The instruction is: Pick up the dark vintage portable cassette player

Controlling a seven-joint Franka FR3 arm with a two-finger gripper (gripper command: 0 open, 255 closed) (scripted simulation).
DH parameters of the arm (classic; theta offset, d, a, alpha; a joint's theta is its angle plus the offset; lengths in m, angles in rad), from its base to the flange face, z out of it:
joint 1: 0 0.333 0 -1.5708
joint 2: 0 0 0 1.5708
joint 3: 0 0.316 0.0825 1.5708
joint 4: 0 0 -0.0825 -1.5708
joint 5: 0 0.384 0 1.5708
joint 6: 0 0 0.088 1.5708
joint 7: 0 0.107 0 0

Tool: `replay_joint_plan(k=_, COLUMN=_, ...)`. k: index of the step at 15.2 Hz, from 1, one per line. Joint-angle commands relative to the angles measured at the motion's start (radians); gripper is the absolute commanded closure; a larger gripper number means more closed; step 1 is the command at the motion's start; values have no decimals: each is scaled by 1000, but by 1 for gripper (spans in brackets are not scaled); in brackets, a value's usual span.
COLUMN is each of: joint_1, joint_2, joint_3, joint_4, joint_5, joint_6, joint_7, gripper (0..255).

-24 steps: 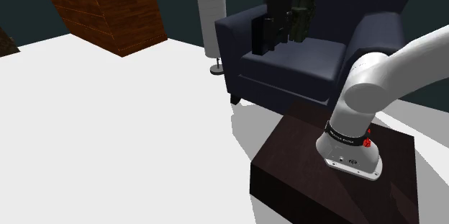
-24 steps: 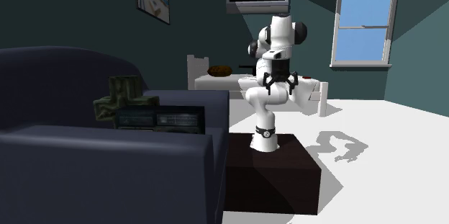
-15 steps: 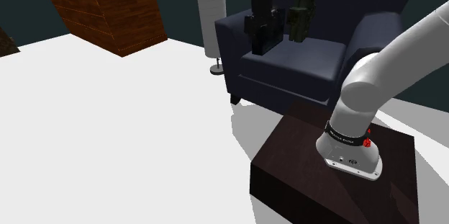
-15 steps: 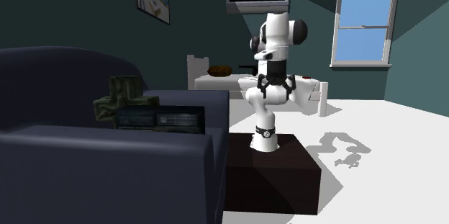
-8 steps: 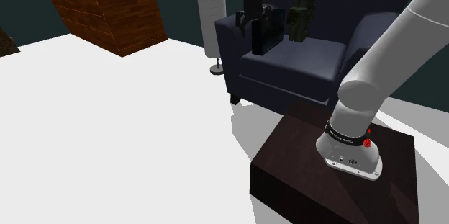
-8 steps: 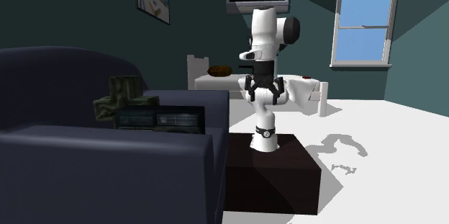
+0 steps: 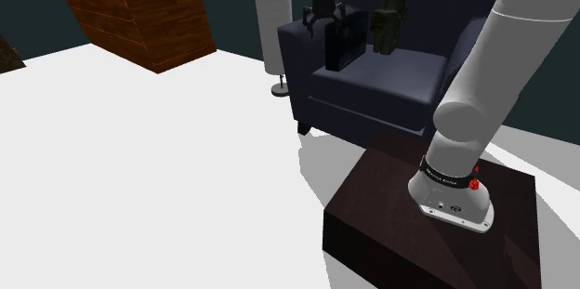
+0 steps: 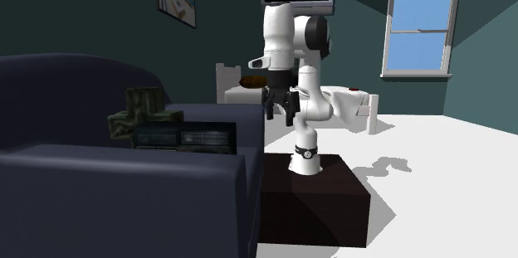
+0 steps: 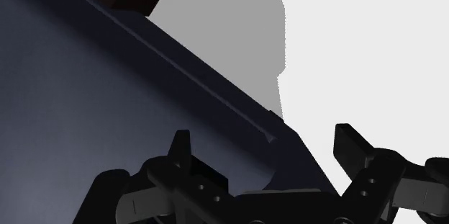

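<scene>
The dark cassette player (image 7: 346,44) stands on edge on the navy armchair's (image 7: 390,83) seat, against the armrest at the shoulder view's left. In the second exterior view the cassette player (image 8: 184,138) shows its long face with knobs behind the armchair's armrest (image 8: 124,182). My gripper (image 7: 323,19) hangs over that armrest, just beside and above the player, its fingers apart. In the second exterior view the gripper (image 8: 278,114) hovers at the chair's edge. The wrist view has the open gripper (image 9: 265,147) over the armrest's (image 9: 108,107) outer edge, with nothing between the fingertips (image 9: 180,145).
A green crate-like object (image 7: 388,18) sits on the seat behind the player. A white lamp pole (image 7: 270,18) stands beside the armchair, and a wooden counter (image 7: 139,18) lies far off. My dark stand (image 7: 428,231) is on white floor (image 7: 139,176).
The arm has swung toward the shoulder view's left, carrying the open gripper from in front of the armchair to over the armrest. The player has not moved.
</scene>
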Motion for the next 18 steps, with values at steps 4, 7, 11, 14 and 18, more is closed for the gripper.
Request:
replay_joint_plan(k=4, joint_1=-45, joint_2=135, joint_3=-45, joint_4=166, joint_5=0, joint_6=-20, joint_7=98, gripper=0)
replay_joint_plan(k=7, joint_1=-74, joint_2=211, joint_3=-75, joint_4=267, joint_5=6, joint_6=-38, joint_7=151, gripper=0)
replay_joint_plan(k=11, joint_1=-112, joint_2=300, joint_3=-111, joint_4=391, joint_5=18, joint_6=-67, joint_7=212, gripper=0)
replay_joint_plan(k=14, joint_1=-110, joint_2=296, joint_3=-111, joint_4=345, joint_5=17, joint_6=-25, joint_7=213, gripper=0)
replay_joint_plan(k=18, joint_1=-109, joint_2=295, joint_3=-110, joint_4=289, joint_5=17, joint_6=29, joint_7=215, gripper=0)
